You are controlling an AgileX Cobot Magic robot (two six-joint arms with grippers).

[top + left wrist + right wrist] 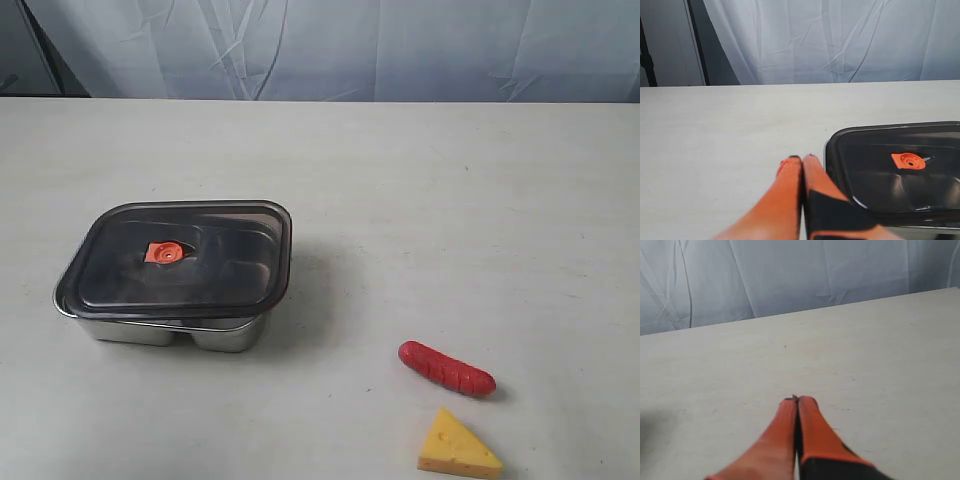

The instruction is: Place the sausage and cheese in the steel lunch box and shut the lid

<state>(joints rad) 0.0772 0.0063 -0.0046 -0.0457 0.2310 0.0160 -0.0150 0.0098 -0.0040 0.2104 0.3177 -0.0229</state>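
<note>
No readable text, label, brand, number or sign in any view. Orange valve [164, 253] on lid [215, 265], left of centre in exterior view: any moulded marking too small to read.

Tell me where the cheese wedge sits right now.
In the exterior view, the cheese wedge lies on the table at lower right, just below the sausage without touching it, far right of the steel lunch box.

Red sausage [446, 368], yellow cheese [457, 446], smoky lid [185, 260], orange valve [164, 252].
</note>
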